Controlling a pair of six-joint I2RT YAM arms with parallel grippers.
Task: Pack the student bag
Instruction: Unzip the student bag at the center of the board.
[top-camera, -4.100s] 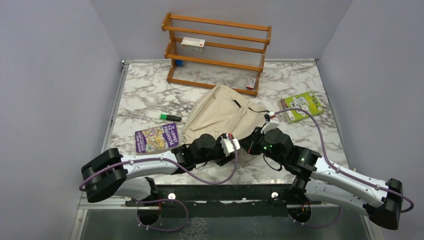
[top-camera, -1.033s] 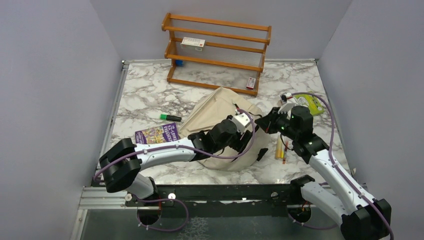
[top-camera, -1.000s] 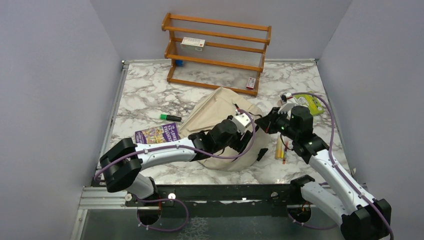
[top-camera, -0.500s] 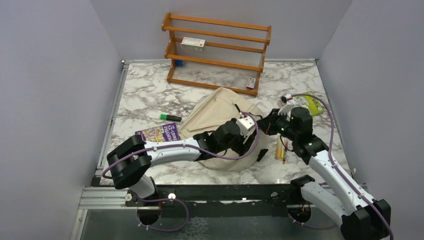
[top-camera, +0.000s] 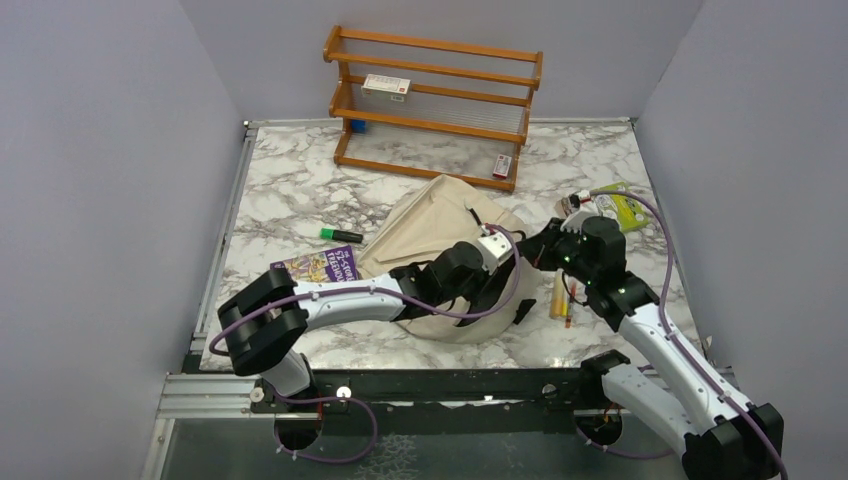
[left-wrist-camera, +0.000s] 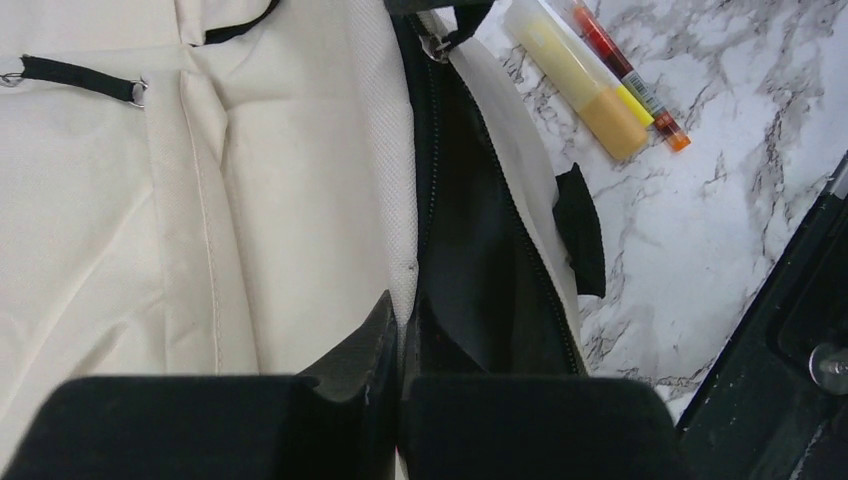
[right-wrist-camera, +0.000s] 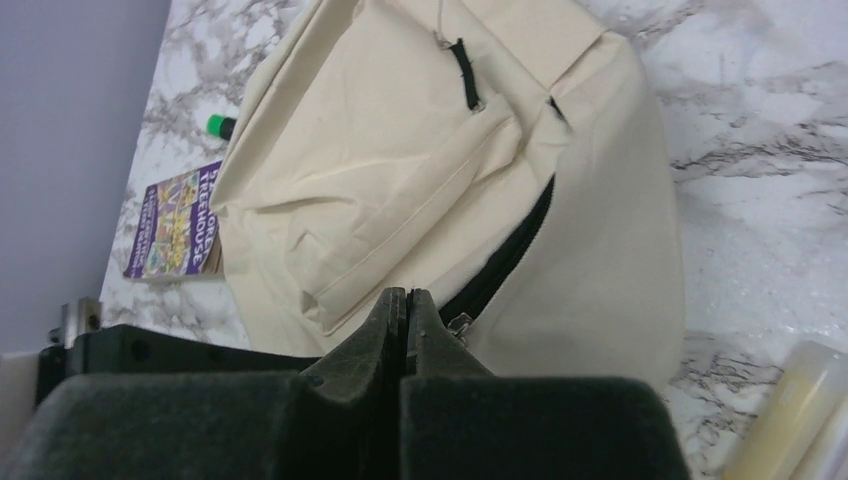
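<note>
Since half a second ago, my left claw has gone from wide to a tight pinch on the cream lip of the student bag, which lies on the worktop between my arms. I judge the pinch is there to pull the zip mouth open for packing. My right claw is closed tight at the bag's right edge, beside the zip pull; whether it grips anything I cannot tell. The left wrist view shows the dark lining, with a yellow tube and red pen just right of the bag. The right wrist view shows the purple book left of it.
</note>
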